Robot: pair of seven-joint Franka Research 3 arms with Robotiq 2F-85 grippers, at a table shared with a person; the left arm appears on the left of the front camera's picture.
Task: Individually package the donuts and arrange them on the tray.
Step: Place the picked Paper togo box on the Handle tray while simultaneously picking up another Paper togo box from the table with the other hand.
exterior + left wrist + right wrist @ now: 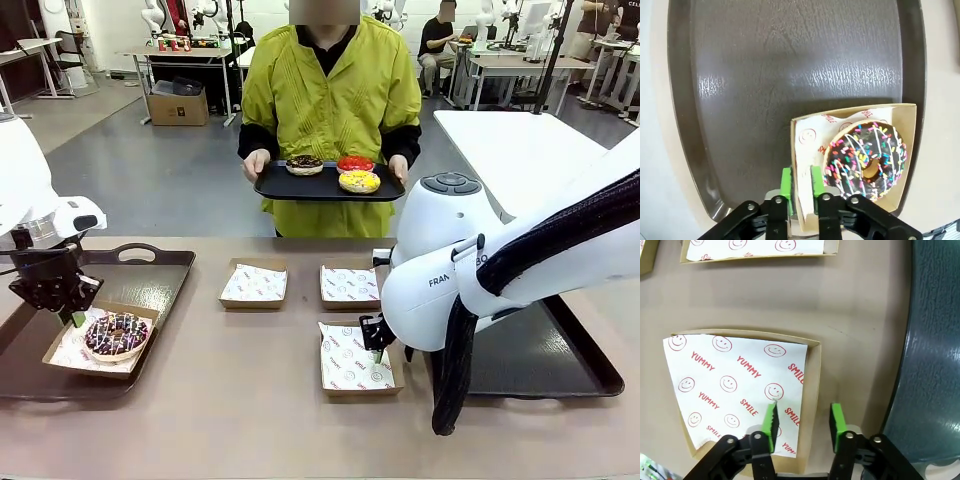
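- Left wrist view: left gripper (801, 182) part open, pads straddling the wall of the donut box (904, 120); sprinkled chocolate donut (865, 160) lies inside, at the near edge of the left tray (765, 75).
- Right wrist view: right gripper (802, 422) part open, straddling the empty box (812, 370) wall, apparently without contact.
- Front view: the person's held tray (275, 185) carries three donuts (359, 181).

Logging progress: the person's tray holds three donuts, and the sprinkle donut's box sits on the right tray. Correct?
No. The front view shows the sprinkle donut's box on the left tray, not the right. The person's tray does hold three donuts.
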